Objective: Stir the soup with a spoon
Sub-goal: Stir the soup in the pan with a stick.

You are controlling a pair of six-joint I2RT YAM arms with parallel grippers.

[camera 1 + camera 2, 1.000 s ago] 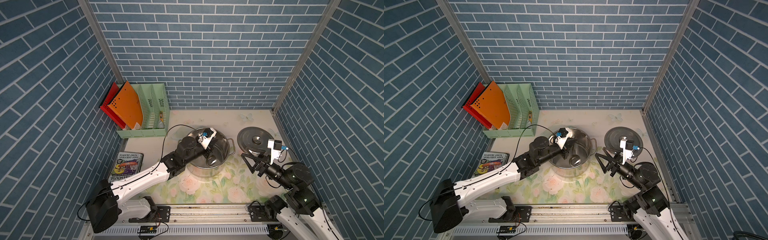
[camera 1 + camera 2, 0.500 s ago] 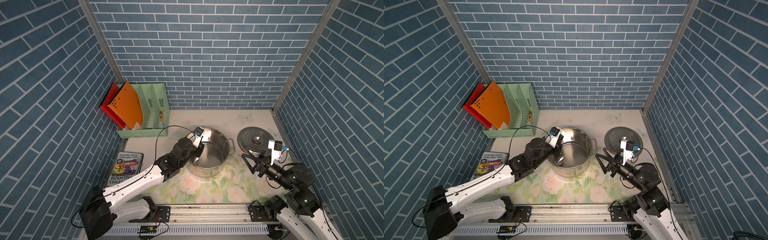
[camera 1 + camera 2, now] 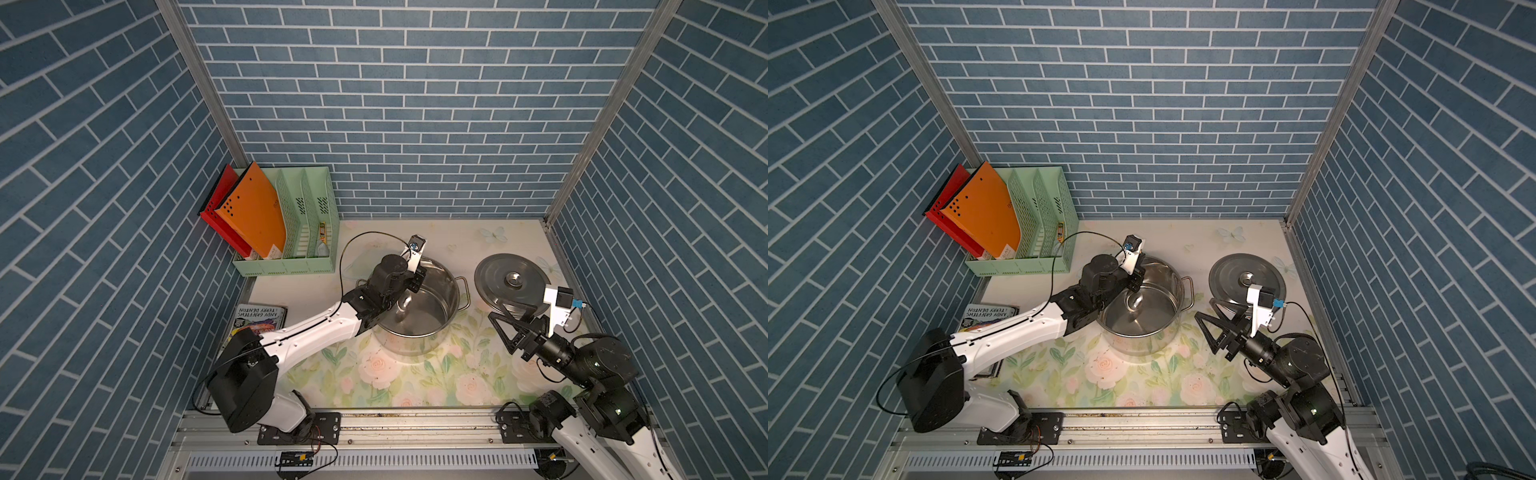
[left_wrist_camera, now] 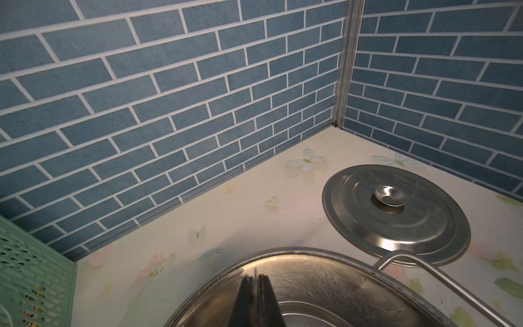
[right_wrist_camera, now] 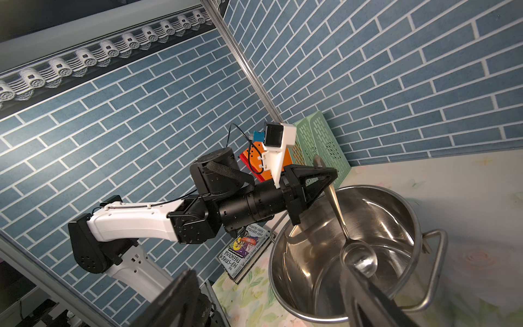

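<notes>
Over the pot's [image 3: 415, 345] rim, at about its 11 o'clock in both top views, the left gripper [image 3: 417, 279] is clamped tight on the thin handle of the spoon [image 5: 337, 211]. The handle slants down from the jaws, and the spoon's small round bowl hangs low inside the pot, near the middle of its floor. Only bare polished steel shows in there; no liquid can be made out. The lid [image 3: 496, 268] lies flat on the floral mat [image 3: 415, 382] at the pot's 3 o'clock, clear of it. At the pot's 4 o'clock the right gripper [image 3: 500, 333] hovers with its jaws spread wide and empty, apart from both pot and lid.

The stirring itself appears to be the step in hand. The next move likely calls for a circling sweep of the spoon's bowl around the inner wall, with the handle kept off the rim and the pinch firm, since so slim a handle could pivot between the pads.
</notes>
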